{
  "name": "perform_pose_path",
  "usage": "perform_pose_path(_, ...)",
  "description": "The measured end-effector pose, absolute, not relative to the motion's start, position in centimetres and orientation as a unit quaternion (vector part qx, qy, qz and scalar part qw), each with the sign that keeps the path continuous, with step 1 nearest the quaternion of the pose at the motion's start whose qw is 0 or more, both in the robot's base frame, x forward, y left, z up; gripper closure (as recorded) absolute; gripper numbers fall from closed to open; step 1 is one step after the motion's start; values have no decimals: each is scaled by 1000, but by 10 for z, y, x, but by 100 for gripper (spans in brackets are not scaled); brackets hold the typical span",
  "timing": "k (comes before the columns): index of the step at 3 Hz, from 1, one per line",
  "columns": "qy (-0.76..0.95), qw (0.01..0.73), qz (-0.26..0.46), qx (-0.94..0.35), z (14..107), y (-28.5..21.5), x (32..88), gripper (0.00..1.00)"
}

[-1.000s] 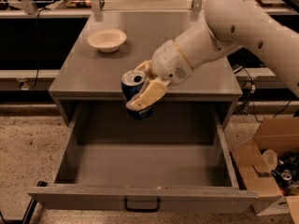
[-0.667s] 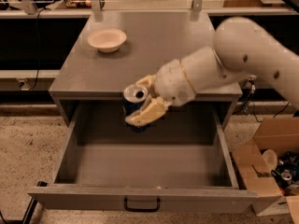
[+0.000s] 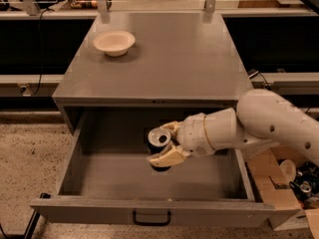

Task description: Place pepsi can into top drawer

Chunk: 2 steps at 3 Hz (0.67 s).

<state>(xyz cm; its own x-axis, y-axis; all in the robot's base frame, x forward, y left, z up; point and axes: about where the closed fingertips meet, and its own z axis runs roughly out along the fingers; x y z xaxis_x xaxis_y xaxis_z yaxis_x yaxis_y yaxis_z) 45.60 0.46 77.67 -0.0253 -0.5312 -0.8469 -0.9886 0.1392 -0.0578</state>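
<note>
While the gripper (image 3: pixel 165 144) clasps the round, silver-topped can (image 3: pixel 159 137) | now down inside the boxy grey drawer (image 3: pixel 109 179) | earlier above it.

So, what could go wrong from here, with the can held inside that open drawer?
The claw grips the pepsi can inside the top drawer. If let go before it stands flat, the can might tip and roll. Pulling out, the arm could bump the cabinet top just above.

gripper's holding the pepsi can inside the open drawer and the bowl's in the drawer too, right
Not quite: the bowl sits on the cabinet top, not in the drawer. The camera view shows it. The gripper does hold the can inside the open drawer.
</note>
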Motion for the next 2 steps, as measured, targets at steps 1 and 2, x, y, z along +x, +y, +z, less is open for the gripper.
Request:
perform_pose_path(1, 654, 385, 294, -581, 773, 7, 458, 100)
perform_pose_path(2, 649, 401, 288, -578, 753, 3, 473, 100)
